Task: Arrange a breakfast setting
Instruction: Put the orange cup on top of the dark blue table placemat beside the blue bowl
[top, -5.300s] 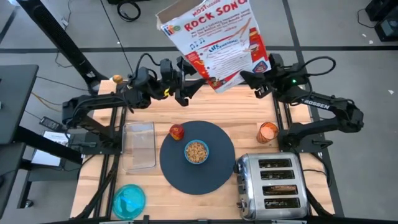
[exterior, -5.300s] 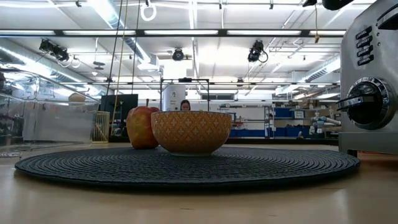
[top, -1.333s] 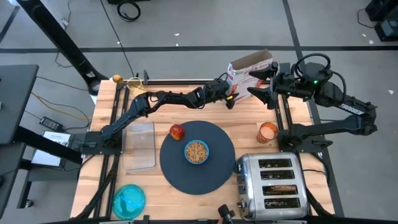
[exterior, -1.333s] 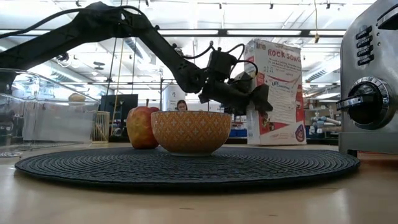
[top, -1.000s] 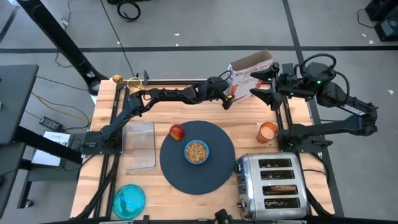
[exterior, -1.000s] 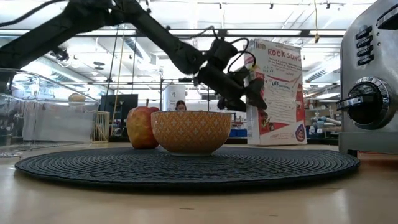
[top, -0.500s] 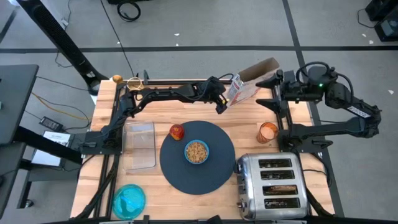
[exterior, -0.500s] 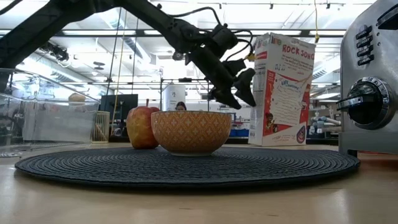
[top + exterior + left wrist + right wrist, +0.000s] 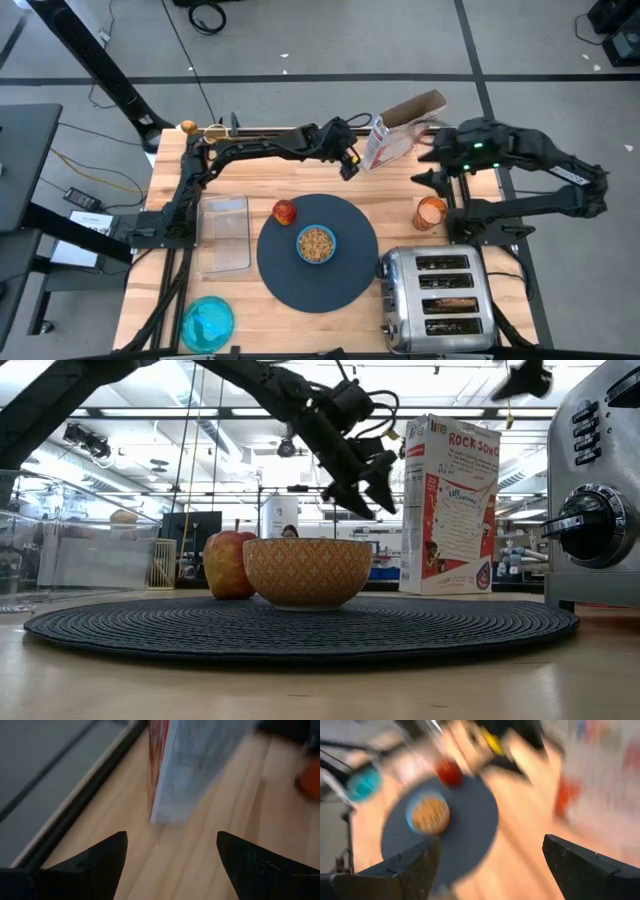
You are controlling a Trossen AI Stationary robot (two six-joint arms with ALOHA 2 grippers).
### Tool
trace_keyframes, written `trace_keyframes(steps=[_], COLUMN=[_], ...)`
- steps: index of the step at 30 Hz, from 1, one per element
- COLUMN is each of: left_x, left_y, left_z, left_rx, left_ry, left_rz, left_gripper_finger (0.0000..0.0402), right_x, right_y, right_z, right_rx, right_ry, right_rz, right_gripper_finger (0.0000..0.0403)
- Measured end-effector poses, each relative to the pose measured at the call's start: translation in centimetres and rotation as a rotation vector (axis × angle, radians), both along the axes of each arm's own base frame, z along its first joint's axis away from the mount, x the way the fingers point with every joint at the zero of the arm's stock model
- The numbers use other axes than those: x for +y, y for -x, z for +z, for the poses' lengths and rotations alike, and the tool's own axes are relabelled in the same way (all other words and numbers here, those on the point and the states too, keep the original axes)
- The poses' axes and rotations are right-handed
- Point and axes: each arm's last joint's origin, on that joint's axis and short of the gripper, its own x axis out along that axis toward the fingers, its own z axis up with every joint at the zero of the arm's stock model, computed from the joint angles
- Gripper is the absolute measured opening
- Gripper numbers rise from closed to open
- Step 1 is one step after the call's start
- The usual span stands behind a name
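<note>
Plate [image 9: 208, 322], teal, sits at the near left corner of the wooden table [image 9: 400, 190], and just behind it lies a clear rectangular tray [image 9: 224, 234]. Right of the tray the large dark-grey round mat [image 9: 350, 262] holds the red-orange apple [image 9: 285, 211] near its back left rim and the small blue bowl [image 9: 316, 243], filled with cereal, about at its middle; in the low view the apple [image 9: 230, 564] stands just beside and partly behind the bowl [image 9: 307, 572]. Above the table's back edge the left gripper [image 9: 347, 162] hangs with its jaws spread wide and nothing between them, close to a cereal box [image 9: 395, 140] that stands upright on the table with its top flap open; the left wrist view shows the box's lower corner [image 9: 186, 775] ahead of the two parted fingers [image 9: 105, 855]. Right of the box the right gripper [image 9: 428, 160] is lifted over the back right part of the table, also wide open and empty, above the orange translucent cup [image 9: 431, 212]. A chrome four-slot toaster [image 9: 438, 298] fills the near right corner, no toast slice showing in any of its slots
</note>
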Motion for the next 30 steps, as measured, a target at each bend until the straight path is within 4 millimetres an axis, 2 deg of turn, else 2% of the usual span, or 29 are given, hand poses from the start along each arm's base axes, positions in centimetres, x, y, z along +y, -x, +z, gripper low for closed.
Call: trace_keyframes(steps=[4,9,15,22,25,30], left_x=[-0.3,-1.1,-2.7,-4.2,-4.6,-4.8], left_y=[1.7,4.0,7.1,10.7,11.8,12.4], left_z=[1.2,4.8,9.6,14.2,15.4,16.1], left_rx=[0.099,0.115,0.069,0.003,-0.018,-0.038], left_ry=[0.018,0.021,0.000,-0.042,-0.051,-0.059], left_rz=[-0.011,-0.012,-0.026,-0.046,-0.044,-0.044], left_gripper_finger=[0.0314,0.0314,0.0314,0.0314,0.0314,0.0314], right_x=[0.3,0.9,1.6,2.9,3.3,3.2], right_y=[-1.3,-3.1,-5.2,-6.2,-6.0,-5.8], right_z=[-1.7,-3.7,-5.1,-8.4,-10.0,-13.3], right_rx=[0.269,0.521,0.592,0.713,0.731,0.770], right_ry=[-0.216,-0.368,-0.394,-0.420,-0.429,-0.418], right_rz=[-0.118,-0.308,-0.478,-0.556,-0.615,-0.663], right_gripper_finger=[0.0326,0.0299,0.0271,0.0240,0.0233,0.0217])
